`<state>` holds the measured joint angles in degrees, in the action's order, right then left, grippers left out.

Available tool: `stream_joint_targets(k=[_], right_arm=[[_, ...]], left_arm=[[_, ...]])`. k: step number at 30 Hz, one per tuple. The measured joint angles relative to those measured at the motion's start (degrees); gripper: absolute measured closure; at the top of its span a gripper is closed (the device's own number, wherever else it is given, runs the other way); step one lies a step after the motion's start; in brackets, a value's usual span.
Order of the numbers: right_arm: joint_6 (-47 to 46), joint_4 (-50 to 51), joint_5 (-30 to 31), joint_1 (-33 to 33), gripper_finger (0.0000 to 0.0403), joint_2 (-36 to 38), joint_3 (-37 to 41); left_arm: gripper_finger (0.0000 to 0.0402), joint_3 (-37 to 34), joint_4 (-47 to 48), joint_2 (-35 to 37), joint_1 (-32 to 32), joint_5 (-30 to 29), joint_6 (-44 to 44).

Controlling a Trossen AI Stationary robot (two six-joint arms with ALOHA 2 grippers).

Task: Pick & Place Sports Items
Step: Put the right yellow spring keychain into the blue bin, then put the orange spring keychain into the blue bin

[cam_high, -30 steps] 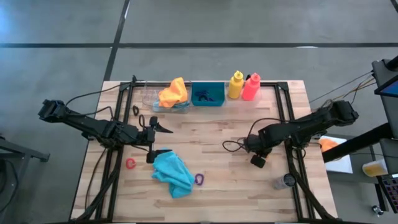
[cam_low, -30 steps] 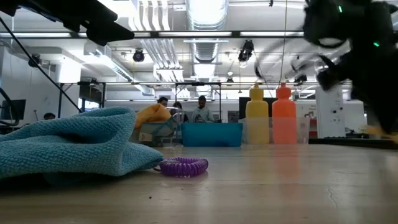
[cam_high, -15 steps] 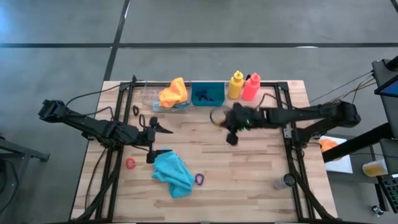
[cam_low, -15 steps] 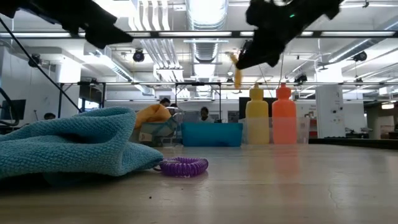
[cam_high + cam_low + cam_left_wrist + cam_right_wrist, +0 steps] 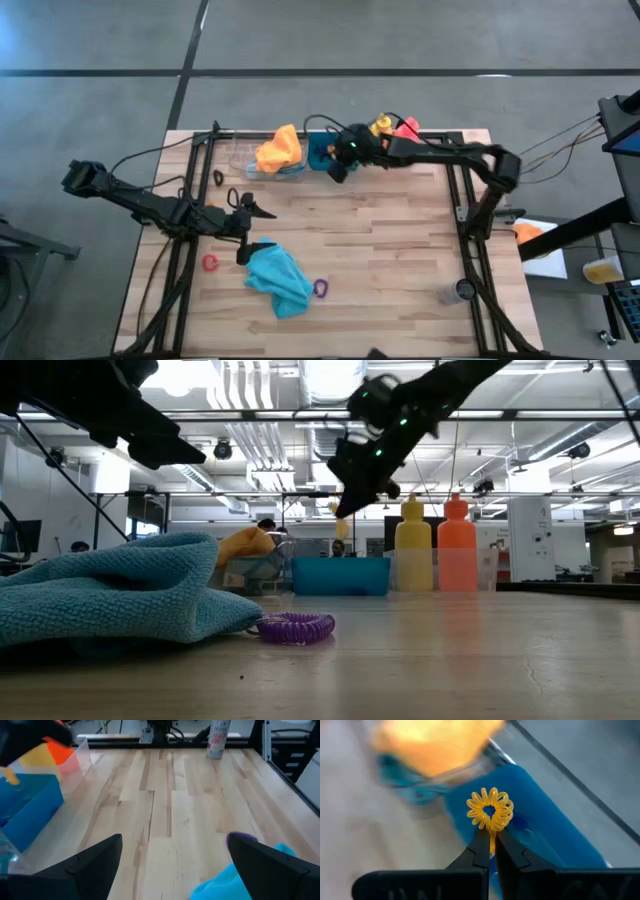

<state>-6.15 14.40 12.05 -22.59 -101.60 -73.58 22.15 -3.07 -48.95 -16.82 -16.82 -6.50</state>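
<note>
A small yellow coiled ring is pinched between the clenched fingers of the right gripper, hanging above the teal rectangular bin at top centre of the high view. Just right of the bin stand the yellow bottle and pink-red bottle; left of it an orange cloth fills a clear plastic tray. Lower left, the left gripper waits with fingers spread wide beside the crumpled teal cloth, a purple ring and red ring near it
</note>
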Motion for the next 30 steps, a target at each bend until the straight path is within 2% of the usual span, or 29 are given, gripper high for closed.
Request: stream_joint_targets(k=[3,7,12,17,25,30], right_arm=[[-0.7,3.3,0.2,-1.8,0.0392,-4.9,-5.5],[-0.9,5.2,0.1,-2.6,0.0387,-9.1,-9.9],[-0.4,7.2,1.2,-2.7,0.0351,-11.3,-13.4],[0.5,8.7,1.9,-2.7,0.0286,-11.2,-14.2],[0.3,9.6,1.9,-2.4,0.0157,-8.2,-14.3],[0.4,9.5,1.9,-2.3,0.0098,-6.6,-14.3]], left_arm=[[0.0035,0.0,0.2,0.0,0.0,0.0,-0.5],[0.0035,0.0,0.6,0.0,0.0,0.0,-5.3],[0.0035,-0.1,1.8,0.0,0.0,0.0,-10.0],[0.0035,-0.1,3.5,0.0,0.0,0.1,-10.5],[0.0035,-0.1,3.6,0.0,0.0,0.1,-10.5],[0.0035,-0.1,3.5,0.0,0.0,0.1,-10.5]])
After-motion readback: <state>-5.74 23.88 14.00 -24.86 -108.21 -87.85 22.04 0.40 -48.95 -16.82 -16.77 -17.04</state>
